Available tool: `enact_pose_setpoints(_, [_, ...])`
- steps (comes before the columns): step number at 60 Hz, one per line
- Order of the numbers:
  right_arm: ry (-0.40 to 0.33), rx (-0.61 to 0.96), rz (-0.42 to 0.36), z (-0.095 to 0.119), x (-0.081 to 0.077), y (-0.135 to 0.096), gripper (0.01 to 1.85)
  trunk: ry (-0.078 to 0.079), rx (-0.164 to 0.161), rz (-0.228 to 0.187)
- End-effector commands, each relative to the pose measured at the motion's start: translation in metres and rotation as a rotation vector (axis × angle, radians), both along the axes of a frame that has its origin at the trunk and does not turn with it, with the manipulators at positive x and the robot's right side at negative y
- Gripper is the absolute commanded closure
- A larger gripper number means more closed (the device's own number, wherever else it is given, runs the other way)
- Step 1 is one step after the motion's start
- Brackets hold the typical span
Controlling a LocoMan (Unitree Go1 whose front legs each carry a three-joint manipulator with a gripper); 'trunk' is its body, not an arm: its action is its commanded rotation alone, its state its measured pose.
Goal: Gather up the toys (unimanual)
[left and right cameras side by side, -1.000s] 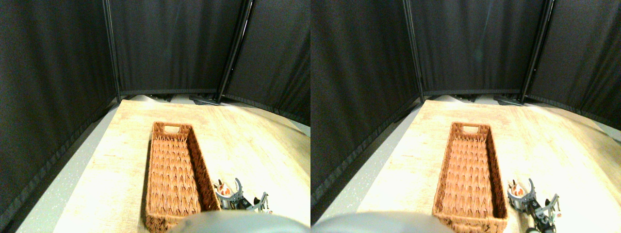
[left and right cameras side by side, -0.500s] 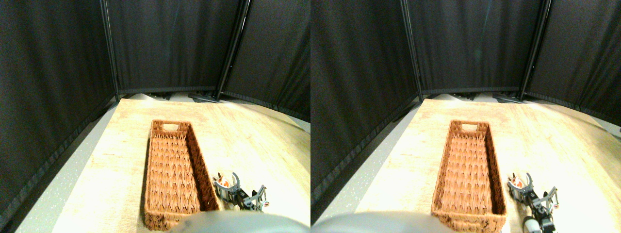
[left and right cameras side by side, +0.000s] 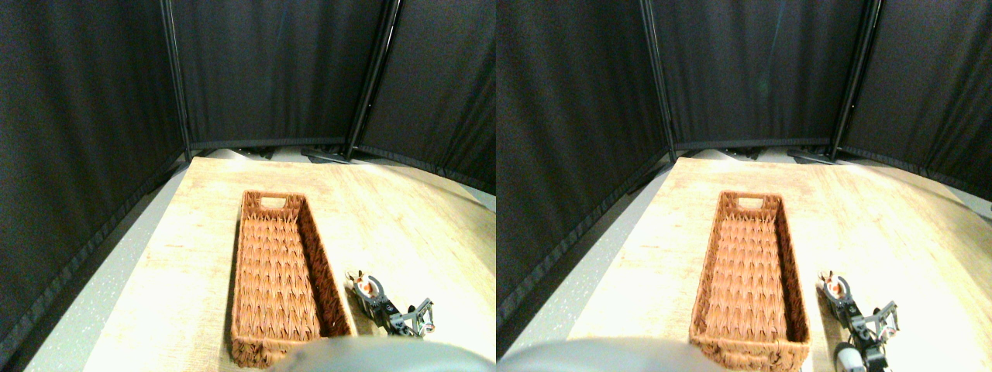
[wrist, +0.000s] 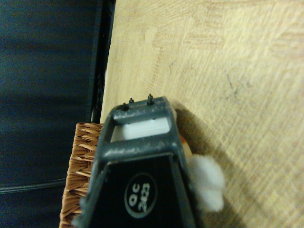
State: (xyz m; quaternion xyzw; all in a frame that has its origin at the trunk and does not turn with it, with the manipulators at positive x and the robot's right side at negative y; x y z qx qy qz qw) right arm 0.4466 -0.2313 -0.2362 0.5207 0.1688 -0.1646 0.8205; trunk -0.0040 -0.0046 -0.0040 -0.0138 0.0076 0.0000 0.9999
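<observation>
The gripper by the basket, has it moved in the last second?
Yes. The right gripper has closed in around the orange and white toy beside the wicker basket, its jaws drawn narrower than before, staying just right of the basket's wall.

Black curtain panels [left and right cameras side by side: 271, 70] behind; pale wood tabletop [left and right cameras side by side: 387, 209] — brightly lit

The basket [left and right cameras side by side: 275, 271] wall stands just beside the hand [left and right cameras side by side: 367, 288], while bare surface [left and right cameras side by side: 418, 232] lies open beyond.
</observation>
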Motion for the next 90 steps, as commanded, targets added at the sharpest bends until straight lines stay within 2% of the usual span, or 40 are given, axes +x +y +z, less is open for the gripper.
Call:
enact_pose_setpoints(1, [-0.072,0.011,0.03,0.013,0.004,0.0,1.8,0.01,-0.021,0.004])
enact_pose_setpoints(4, [-0.115,0.044,0.066,0.019,0.005,0.0,1.8,0.009,-0.021,0.003])
enact_pose_setpoints(6, [-0.131,0.017,0.062,0.024,0.004,0.002,1.8,0.009,-0.022,0.003])
enact_pose_setpoints(8, [-0.164,-0.023,0.093,0.033,0.005,0.004,1.8,0.006,-0.023,0.003])
enact_pose_setpoints(10, [-0.196,-0.05,0.082,0.044,0.003,0.009,1.8,0.006,-0.023,0.003])
enact_pose_setpoints(15, [-0.258,-0.109,0.144,0.06,0.006,0.014,1.8,-0.001,-0.028,0.002])
enact_pose_setpoints(20, [-0.29,-0.129,0.21,0.071,0.01,0.016,1.8,-0.004,-0.029,0.0])
enact_pose_setpoints(31, [-0.319,-0.23,0.266,0.094,0.013,0.019,1.8,-0.015,-0.039,0.005])
enact_pose_setpoints(36, [-0.314,-0.227,0.274,0.1,0.015,0.021,1.8,-0.017,-0.042,0.008])
enact_pose_setpoints(44, [-0.338,-0.252,0.344,0.113,0.02,0.026,1.8,-0.024,-0.06,0.017])
enact_pose_setpoints(48, [-0.331,-0.234,0.324,0.117,0.021,0.03,1.8,-0.026,-0.068,0.023])
enact_pose_setpoints(52, [-0.322,-0.203,0.352,0.119,0.025,0.036,1.8,-0.032,-0.076,0.033])
enact_pose_setpoints(55, [-0.316,-0.222,0.406,0.12,0.028,0.045,1.8,-0.034,-0.083,0.039])
enact_pose_setpoints(70, [-0.278,-0.204,0.459,0.119,0.035,0.067,1.8,-0.043,-0.123,0.085])
enact_pose_setpoints(76, [-0.26,-0.159,0.492,0.122,0.038,0.082,1.8,-0.049,-0.143,0.104])
enact_pose_setpoints(83, [-0.268,-0.143,0.569,0.124,0.043,0.1,1.8,-0.054,-0.167,0.129])
enact_pose_setpoints(90, [-0.257,-0.137,0.579,0.124,0.045,0.115,1.8,-0.055,-0.195,0.15])
